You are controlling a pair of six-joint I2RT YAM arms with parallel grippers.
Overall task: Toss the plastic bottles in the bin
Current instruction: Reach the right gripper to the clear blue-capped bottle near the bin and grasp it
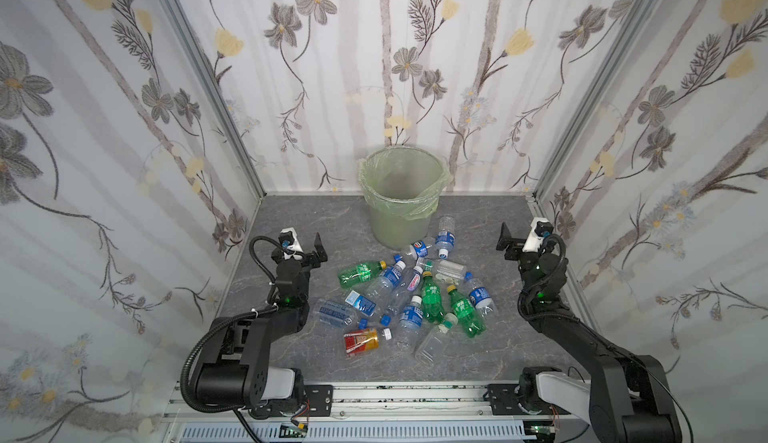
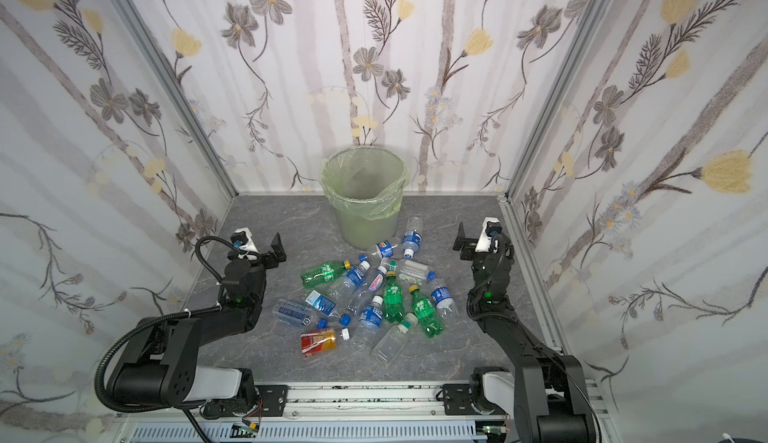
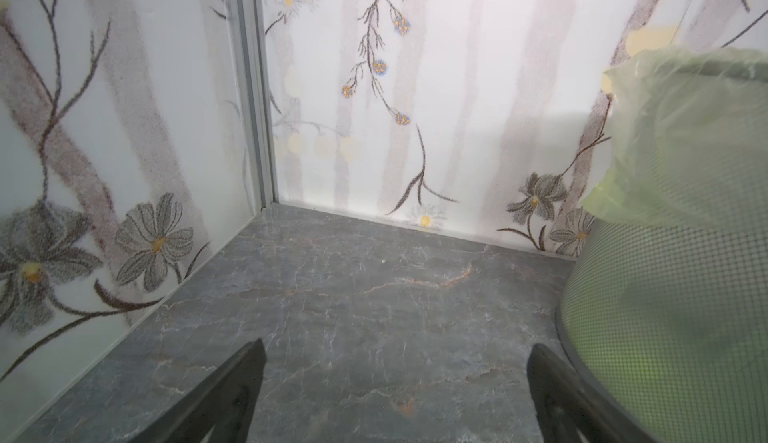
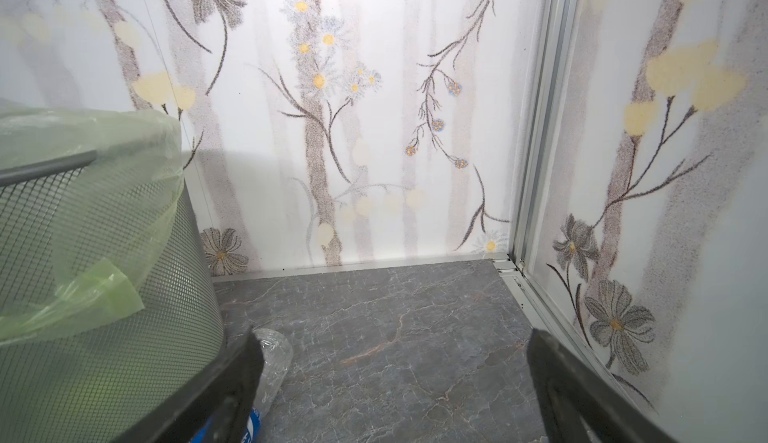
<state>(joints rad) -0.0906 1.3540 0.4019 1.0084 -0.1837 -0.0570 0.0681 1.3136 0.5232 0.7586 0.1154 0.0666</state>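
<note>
At the left, the left gripper (image 1: 318, 249) hangs above the table (image 1: 478, 349) with its jaws wide apart and nothing between them. Its wrist view shows bare table ahead.

Rightward, the bottles (image 1: 432, 295) lie on their sides in a loose heap mid-table, several overlapping, none in the bin (image 1: 399, 224). The red-label bottle (image 1: 360, 340) lies at the heap's near edge, close to that arm.

They look empty, so they are probably light, thin-walled and slick, and likely to dent under a squeeze and roll if nudged. A hold across the body, jaws square to the long axis, seems safest. Outliers should go first, since overlapped ones may drag their neighbours.

Behind the heap the bin stands open, its liner (image 1: 419, 212) folded over the rim. The far bottle (image 1: 445, 231) lies just beside the bin. At the right, the right gripper (image 1: 508, 239) hovers, likewise spread and empty.
</note>
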